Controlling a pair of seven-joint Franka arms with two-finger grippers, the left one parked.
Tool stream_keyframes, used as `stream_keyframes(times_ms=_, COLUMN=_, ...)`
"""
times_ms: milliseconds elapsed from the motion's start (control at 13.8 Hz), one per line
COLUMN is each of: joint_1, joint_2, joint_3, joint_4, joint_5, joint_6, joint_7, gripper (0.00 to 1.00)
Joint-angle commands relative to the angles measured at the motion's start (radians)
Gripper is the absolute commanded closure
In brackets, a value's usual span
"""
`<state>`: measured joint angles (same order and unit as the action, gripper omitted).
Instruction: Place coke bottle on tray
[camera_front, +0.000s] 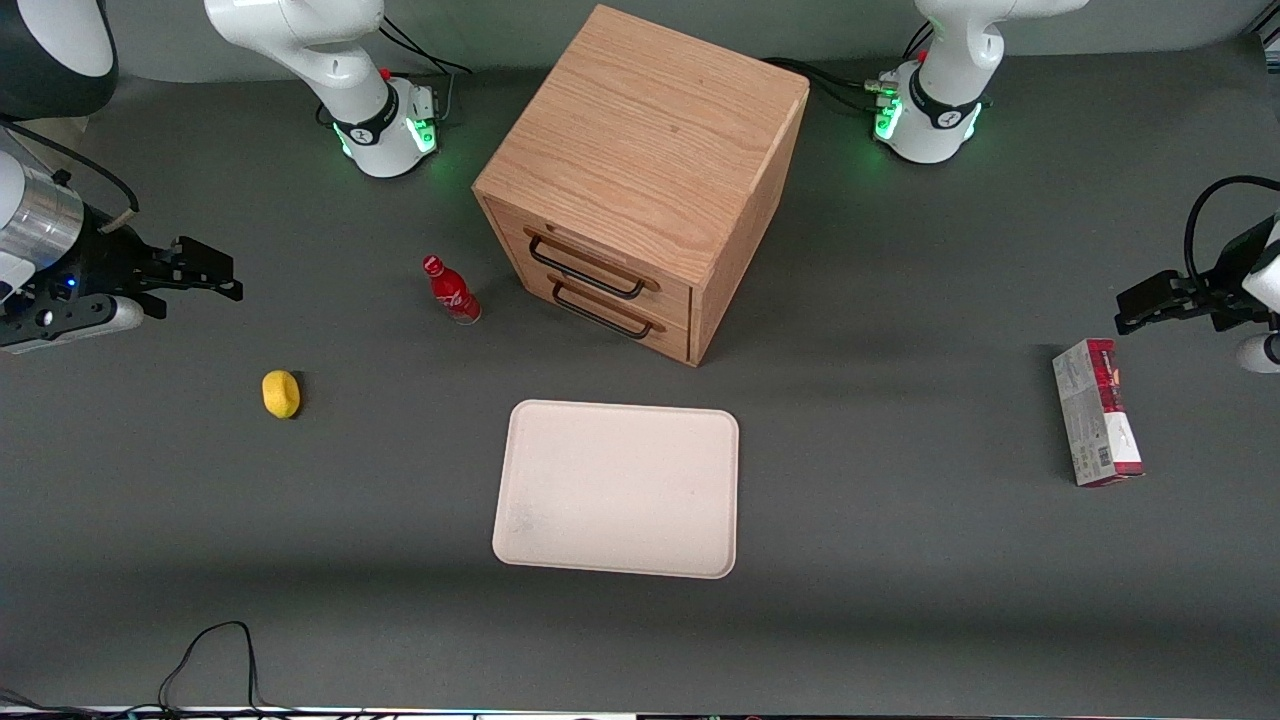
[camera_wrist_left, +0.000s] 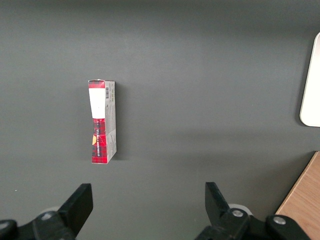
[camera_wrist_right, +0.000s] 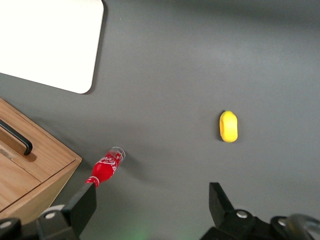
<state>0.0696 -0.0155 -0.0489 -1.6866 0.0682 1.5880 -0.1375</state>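
The right wrist view shows the claw spread wide, holding nothing. In the front view, it hangs at the working arm's end of the surface. A yellow lump lies nearby. The coke bottle stands upright beside the wooden drawer cabinet, apart from the tray.

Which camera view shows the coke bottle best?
The front view shows the coke bottle best: it stands upright beside the wooden cabinet, whole and unobstructed. The right wrist view shows it from above, foreshortened, near the open gripper. The left wrist view does not show it.
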Motion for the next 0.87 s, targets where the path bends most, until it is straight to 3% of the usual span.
stream_keyframes(times_ms=0, joint_1=-0.008, joint_2=0.002, joint_3=0.006, joint_4=0.022, joint_5=-0.007, joint_6=-0.045, joint_7=0.029, gripper=0.00)
stream_keyframes(times_ms=580, joint_1=-0.008, joint_2=0.048, joint_3=0.012, joint_4=0.094, joint_5=-0.001, joint_6=-0.053, joint_7=0.041, gripper=0.00)
stream_keyframes(times_ms=797, joint_1=0.036, joint_2=0.097, joint_3=0.047, joint_4=0.184, joint_5=-0.001, joint_6=-0.100, joint_7=0.172, gripper=0.00)
